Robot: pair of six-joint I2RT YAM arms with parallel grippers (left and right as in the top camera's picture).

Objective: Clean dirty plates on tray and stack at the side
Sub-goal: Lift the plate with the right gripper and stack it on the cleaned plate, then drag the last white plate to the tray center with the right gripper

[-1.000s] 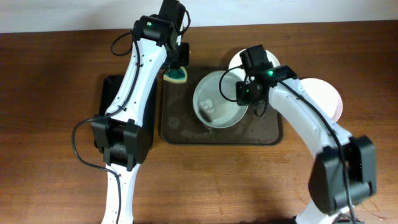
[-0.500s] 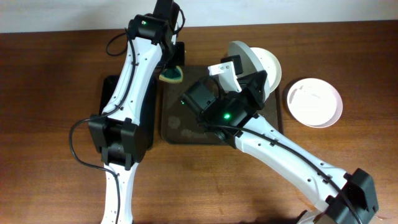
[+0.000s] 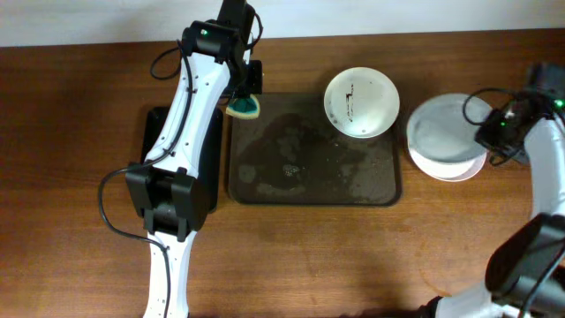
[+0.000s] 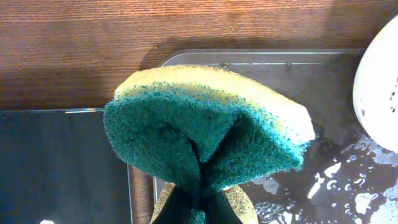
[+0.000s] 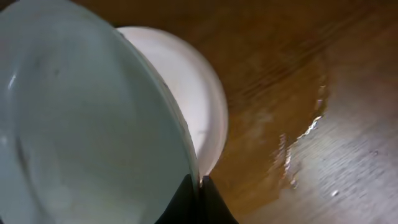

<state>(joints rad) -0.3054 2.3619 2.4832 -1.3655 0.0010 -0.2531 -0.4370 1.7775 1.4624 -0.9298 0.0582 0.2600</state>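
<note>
A white plate [image 3: 361, 102] with thin black streaks sits at the far right corner of the dark brown tray [image 3: 313, 185]. My right gripper [image 3: 491, 134] is shut on the rim of a plain white plate [image 3: 441, 132], held just over another white plate [image 3: 459, 168] on the table right of the tray. In the right wrist view the held plate [image 5: 81, 124] fills the left and the lower plate [image 5: 186, 93] shows behind it. My left gripper [image 3: 247, 95] is shut on a green and yellow sponge [image 4: 205, 130] above the tray's far left corner.
A smaller black tray [image 3: 154, 150] lies left of the brown tray, under my left arm. The brown tray's surface is wet. Water is smeared on the wooden table [image 5: 298, 137] beside the stacked plates.
My right arm swung from over the tray to the right, carrying the plate over the one on the table. The streaked plate is now uncovered. The left gripper barely moved.
</note>
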